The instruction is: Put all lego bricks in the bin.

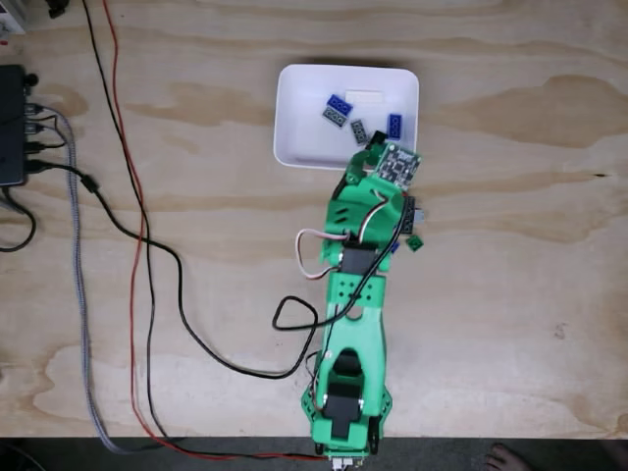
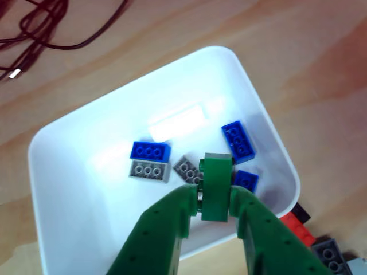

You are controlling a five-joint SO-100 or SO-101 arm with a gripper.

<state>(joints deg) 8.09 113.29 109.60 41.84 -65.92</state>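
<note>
The white bin [image 1: 294, 147] sits at the top centre of the table in the fixed view. Several lego bricks lie in it: a blue one [image 2: 150, 150], a grey one [image 2: 149, 170], another grey [image 2: 187, 169], two more blue [image 2: 238, 139] [image 2: 246, 180] and a white plate [image 2: 176, 122]. My green gripper [image 2: 215, 195] [image 1: 370, 157] hangs over the bin's near edge, shut on a green brick [image 2: 216, 183] held upright between its fingers. Red [image 2: 293, 227] and grey [image 2: 330, 255] bricks lie on the table outside the bin.
A small green brick [image 1: 415, 243] lies on the wood right of the arm. Black, red and grey cables [image 1: 147, 255] run over the left half of the table, some black and grey ones to a black box [image 1: 10, 123]. A bare foot [image 1: 505, 457] shows below the table's front edge.
</note>
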